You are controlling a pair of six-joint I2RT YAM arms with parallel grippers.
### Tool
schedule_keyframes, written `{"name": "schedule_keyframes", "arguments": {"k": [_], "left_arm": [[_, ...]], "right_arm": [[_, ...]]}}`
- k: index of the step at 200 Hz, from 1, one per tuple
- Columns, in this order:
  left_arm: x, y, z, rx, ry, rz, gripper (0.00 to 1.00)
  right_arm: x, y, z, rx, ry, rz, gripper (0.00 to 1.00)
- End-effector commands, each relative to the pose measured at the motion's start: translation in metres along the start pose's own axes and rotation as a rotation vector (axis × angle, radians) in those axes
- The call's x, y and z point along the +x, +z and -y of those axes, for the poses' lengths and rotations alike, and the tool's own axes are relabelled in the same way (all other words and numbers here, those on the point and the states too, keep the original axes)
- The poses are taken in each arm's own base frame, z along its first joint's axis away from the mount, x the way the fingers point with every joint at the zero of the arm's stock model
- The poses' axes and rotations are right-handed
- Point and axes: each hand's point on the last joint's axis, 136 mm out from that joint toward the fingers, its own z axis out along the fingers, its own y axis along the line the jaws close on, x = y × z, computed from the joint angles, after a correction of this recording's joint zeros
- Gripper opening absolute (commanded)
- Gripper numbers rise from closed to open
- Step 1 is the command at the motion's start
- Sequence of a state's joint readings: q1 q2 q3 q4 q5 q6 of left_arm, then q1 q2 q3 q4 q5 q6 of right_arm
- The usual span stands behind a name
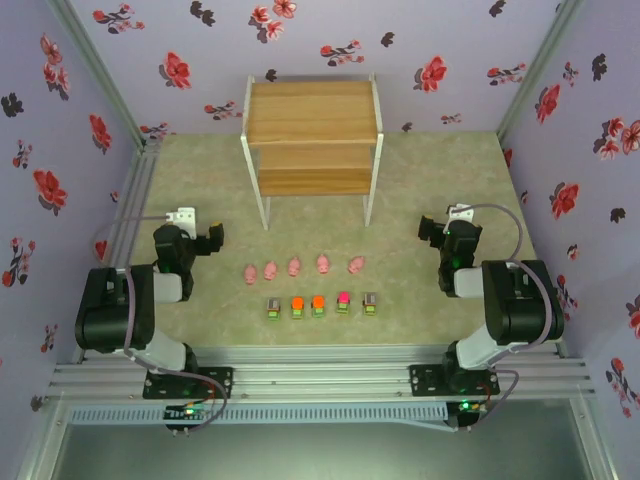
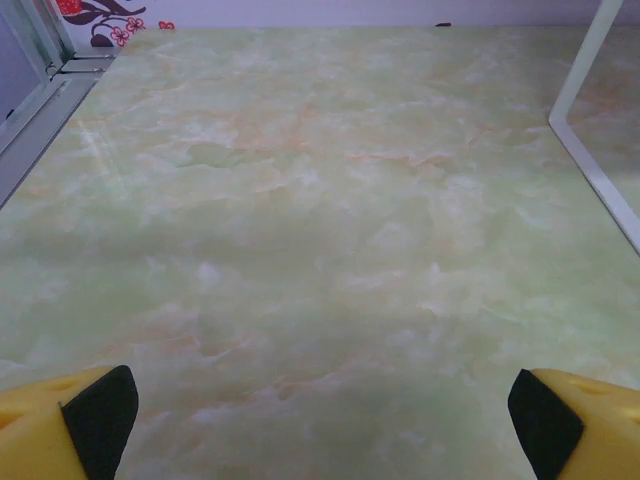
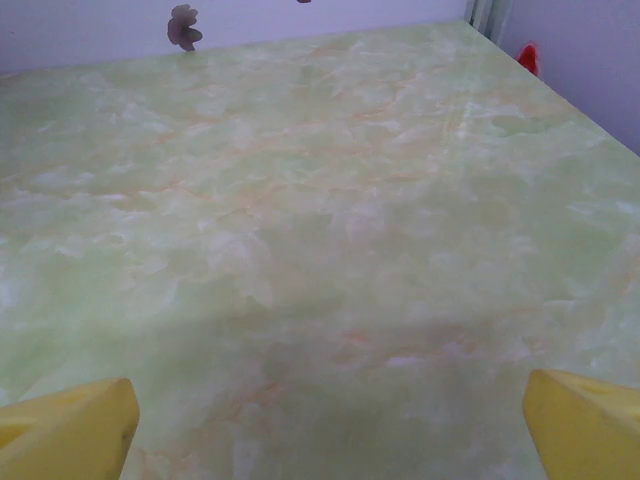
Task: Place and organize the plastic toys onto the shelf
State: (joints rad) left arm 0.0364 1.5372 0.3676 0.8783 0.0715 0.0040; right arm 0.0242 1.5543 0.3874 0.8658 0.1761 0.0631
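Left gripper (image 1: 210, 238): yellow fingers spread wide, nothing between them, hovering over bare table just left of the front left leg of the two-tier shelf of light wooden boards on a thin white frame (image 1: 313, 120). Right gripper (image 1: 432, 230): also spread wide and empty, off the shelf's front right leg. The left wrist view catches that white leg at its right edge.

Both shelf boards are bare, so no toy is placed yet.

Toys sit on the green marbled table mat (image 1: 430, 180) in front of the shelf, in two tidy rows. Five rounded pink plastic pig-like figures (image 1: 294, 266) are nearer the shelf. Five small square plastic blocks with orange, pink or grey tops (image 1: 318, 304) are one row further out.

Handling, my read:
- All look tiny, light, rigid and probably slick.
- Blocks are easy: pinch two flat opposite sides.
- Pigs are rounded and likely to squirt out of the pads. Take them low, across the widest part of the body.
- Row neighbours sit close. I'd close on the faces toward and away from the shelf, so the fingers don't clip the next toy.
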Motion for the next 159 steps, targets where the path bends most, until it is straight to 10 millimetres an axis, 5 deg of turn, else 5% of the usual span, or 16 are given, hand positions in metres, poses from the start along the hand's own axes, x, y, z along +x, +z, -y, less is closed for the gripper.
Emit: {"name": "schedule_keyframes", "arguments": {"k": [1, 159], "left_arm": [[-0.0106, 0.0029, -0.0005, -0.008, 0.013, 0.028, 1.00], [-0.0107, 0.0030, -0.0087, -0.028, -0.020, 0.027, 1.00]], "right_arm": [[-0.0030, 0.0020, -0.0003, -0.001, 0.017, 0.010, 0.99], [-0.0035, 0.0021, -0.0007, -0.007, 0.022, 0.011, 0.99]]}}
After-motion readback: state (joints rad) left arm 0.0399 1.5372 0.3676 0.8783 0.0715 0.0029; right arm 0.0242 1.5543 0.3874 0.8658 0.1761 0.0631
